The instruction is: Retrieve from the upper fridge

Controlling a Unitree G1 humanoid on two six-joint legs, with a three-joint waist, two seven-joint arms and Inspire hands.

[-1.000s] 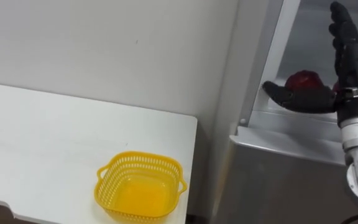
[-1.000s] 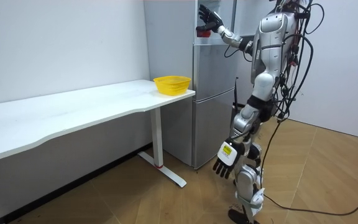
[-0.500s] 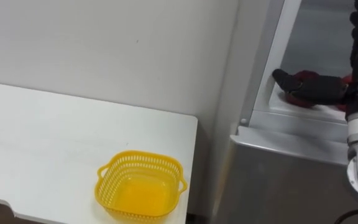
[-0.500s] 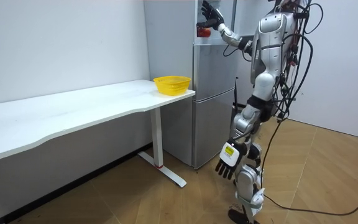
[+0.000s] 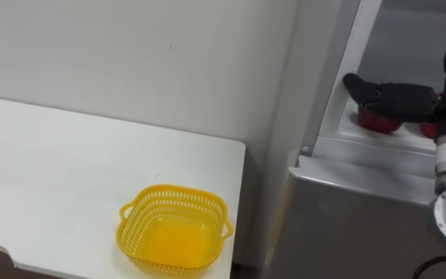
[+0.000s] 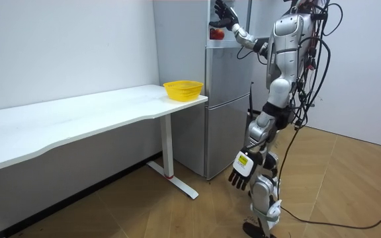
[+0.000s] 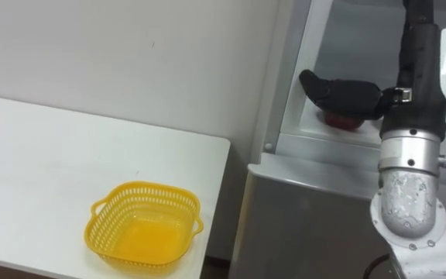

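A red round fruit [image 5: 376,121] lies on the shelf of the open upper fridge compartment [image 5: 339,141], at the upper right of the eye views. My right hand [image 5: 409,99] is inside the compartment. Its thumb lies across the top of the fruit [image 7: 341,119] and its fingers point straight up, so the hand is open. A second red patch shows beside the wrist. In the room view I stand before the grey fridge [image 6: 225,99] with the right hand [image 6: 221,14] raised into it. My left hand [image 6: 241,173] hangs open by my thigh.
An empty yellow plastic basket [image 5: 174,236] sits at the near right corner of the white table [image 5: 53,170], just left of the fridge. The shut lower fridge door [image 5: 347,225] is below the shelf. A white wall stands behind the table.
My right hand has risen inside the compartment. Its thumb, which lay in front of the fruit's lower half, now lies over its top, and the fingers run out of the picture's top.
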